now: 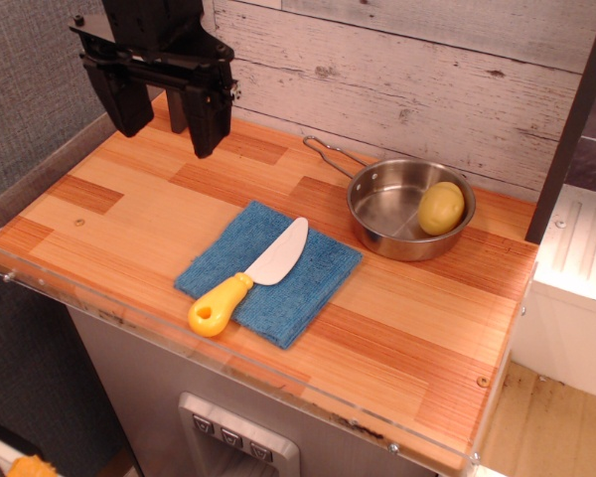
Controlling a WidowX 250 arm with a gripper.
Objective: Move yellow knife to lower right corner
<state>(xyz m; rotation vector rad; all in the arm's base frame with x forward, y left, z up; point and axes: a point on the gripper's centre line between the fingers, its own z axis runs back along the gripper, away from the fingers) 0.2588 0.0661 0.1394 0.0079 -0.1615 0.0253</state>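
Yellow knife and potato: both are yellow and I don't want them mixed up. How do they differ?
The yellow knife is long and flat, with a white blade and a bright yellow handle; the potato is round and paler yellow. The knife lies on the blue cloth; the potato sits inside the metal pan. Both are apart from the open gripper.

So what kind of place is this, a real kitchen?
Probably a pretend kitchen: a wooden counter holds a metal pan with a potato inside, and a toy knife lies on a blue cloth.

No legible text, seemingly, on anything.
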